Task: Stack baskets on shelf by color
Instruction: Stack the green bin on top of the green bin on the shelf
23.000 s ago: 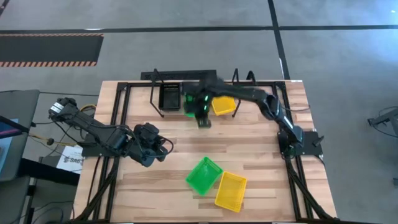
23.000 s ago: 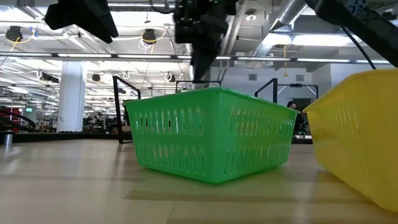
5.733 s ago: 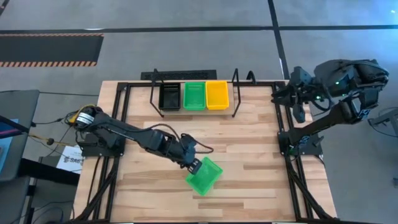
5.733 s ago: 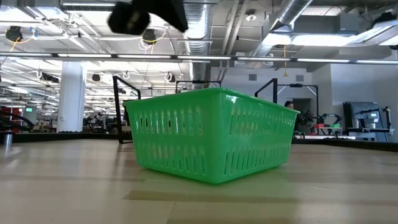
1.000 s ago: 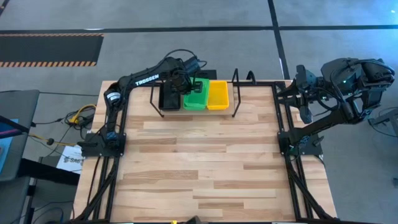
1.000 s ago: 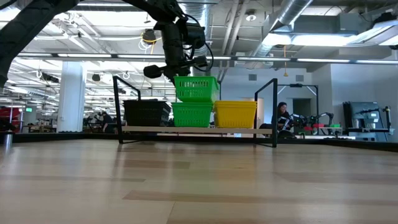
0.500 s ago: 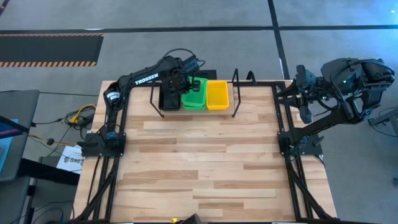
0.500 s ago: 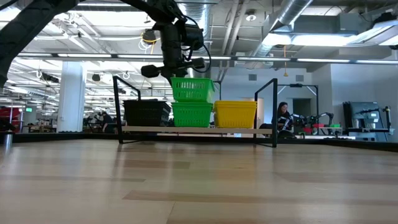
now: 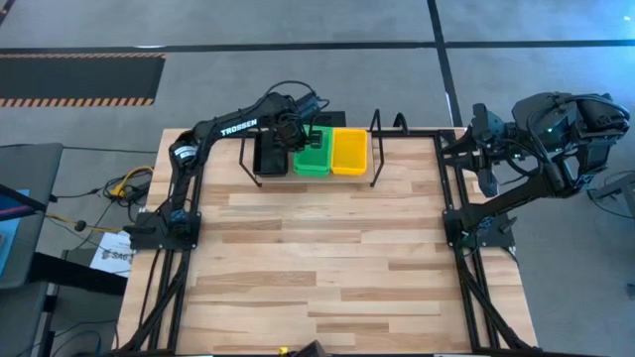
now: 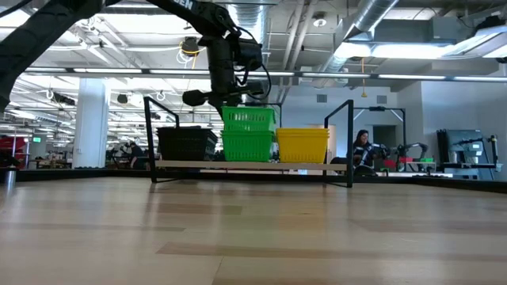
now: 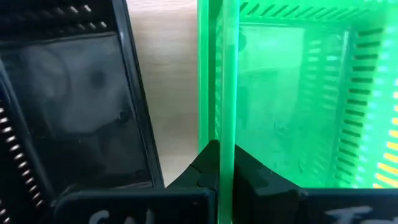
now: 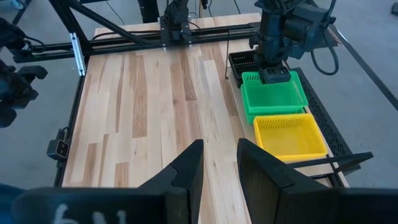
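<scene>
On the shelf at the table's far edge stand a black basket, a green basket and a yellow basket, side by side. A second green basket sits partly sunk into the green one below. My left gripper is shut on it from above. My right gripper hangs part open over the table's right edge, with nothing between its fingers. My left gripper pinches the upper green basket's left long wall, the one facing the black basket, at its rim. One finger is inside the basket and the other outside. The fingers point down. The basket stays about level, its bottom inside the lower green basket.
Black wire uprights close off the shelf's two ends. The black basket stands close beside the held wall, with a narrow strip of shelf wood between them. The wooden tabletop lies in front of the shelf.
My left gripper has gone down and a little toward the table's right edge with the green basket. The basket has sunk from above the lower green basket into it and now lines up with it. The grip has stayed shut.
</scene>
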Controlling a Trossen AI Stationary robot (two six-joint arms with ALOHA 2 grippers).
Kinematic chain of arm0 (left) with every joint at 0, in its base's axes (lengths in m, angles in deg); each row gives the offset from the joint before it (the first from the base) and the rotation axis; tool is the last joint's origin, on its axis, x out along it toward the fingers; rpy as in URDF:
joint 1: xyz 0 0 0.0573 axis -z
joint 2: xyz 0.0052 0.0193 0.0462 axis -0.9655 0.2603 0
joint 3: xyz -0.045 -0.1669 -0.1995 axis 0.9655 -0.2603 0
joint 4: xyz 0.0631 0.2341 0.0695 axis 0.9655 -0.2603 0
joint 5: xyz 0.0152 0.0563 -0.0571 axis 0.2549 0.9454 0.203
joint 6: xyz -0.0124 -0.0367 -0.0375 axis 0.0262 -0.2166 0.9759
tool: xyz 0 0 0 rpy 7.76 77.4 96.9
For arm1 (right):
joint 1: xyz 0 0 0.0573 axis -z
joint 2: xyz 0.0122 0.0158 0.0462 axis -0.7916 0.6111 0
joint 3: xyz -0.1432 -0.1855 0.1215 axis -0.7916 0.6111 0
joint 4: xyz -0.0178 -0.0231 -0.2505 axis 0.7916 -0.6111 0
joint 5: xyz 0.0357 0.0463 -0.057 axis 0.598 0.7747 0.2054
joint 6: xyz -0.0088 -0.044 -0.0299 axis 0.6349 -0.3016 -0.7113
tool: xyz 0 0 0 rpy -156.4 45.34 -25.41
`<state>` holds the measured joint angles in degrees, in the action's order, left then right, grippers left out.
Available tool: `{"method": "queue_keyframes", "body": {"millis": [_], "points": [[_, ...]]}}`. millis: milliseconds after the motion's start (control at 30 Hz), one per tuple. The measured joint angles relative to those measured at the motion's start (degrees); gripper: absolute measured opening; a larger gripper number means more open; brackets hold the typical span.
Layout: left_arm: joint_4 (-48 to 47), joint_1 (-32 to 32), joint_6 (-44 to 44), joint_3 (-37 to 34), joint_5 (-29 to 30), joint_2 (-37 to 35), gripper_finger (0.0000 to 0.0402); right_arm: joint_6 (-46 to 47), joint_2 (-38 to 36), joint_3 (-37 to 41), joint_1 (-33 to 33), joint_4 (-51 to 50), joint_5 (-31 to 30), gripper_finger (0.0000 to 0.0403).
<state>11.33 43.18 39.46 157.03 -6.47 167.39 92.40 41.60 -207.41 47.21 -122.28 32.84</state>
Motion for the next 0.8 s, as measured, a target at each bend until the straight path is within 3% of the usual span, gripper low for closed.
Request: {"method": "queue_keyframes", "body": {"millis": [400, 800], "points": [[0.32, 1.13, -4.63, 0.00, 3.54, 0.00, 0.0010, -0.03, 0.00, 0.00, 0.00, 0.00, 0.00, 0.0118], [0.09, 0.80, -13.08, 5.02, 2.84, -0.13, 0.0134, -0.04, 1.10, -0.02, 0.00, 0.00, 0.16, 0.0118]]}}
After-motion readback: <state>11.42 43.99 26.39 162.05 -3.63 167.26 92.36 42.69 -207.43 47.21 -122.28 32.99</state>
